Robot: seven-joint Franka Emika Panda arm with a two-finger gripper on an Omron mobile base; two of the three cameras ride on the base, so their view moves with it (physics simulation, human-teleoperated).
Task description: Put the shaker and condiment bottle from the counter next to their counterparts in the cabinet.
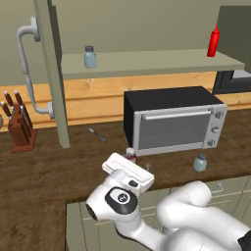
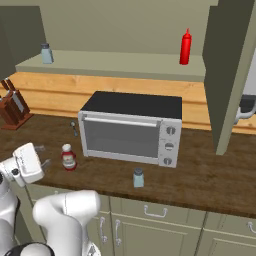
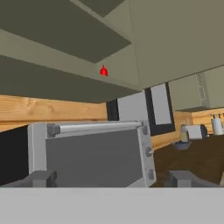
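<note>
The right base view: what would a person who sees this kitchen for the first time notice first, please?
The toaster oven draws the eye first, sitting on the middle of the dark wood counter. Next comes the tall red squeeze bottle, upright on the cabinet shelf above it. In front of the oven stand the stubby condiment bottle and the small shaker, apart from each other.

A small pale blue glass shaker (image 2: 138, 177) with a grey cap stands upright near the front edge of the dark wood-grain bench (image 2: 210, 180). A stubby red-labelled, white-capped condiment bottle (image 2: 68, 157) stands upright well to its left.
</note>
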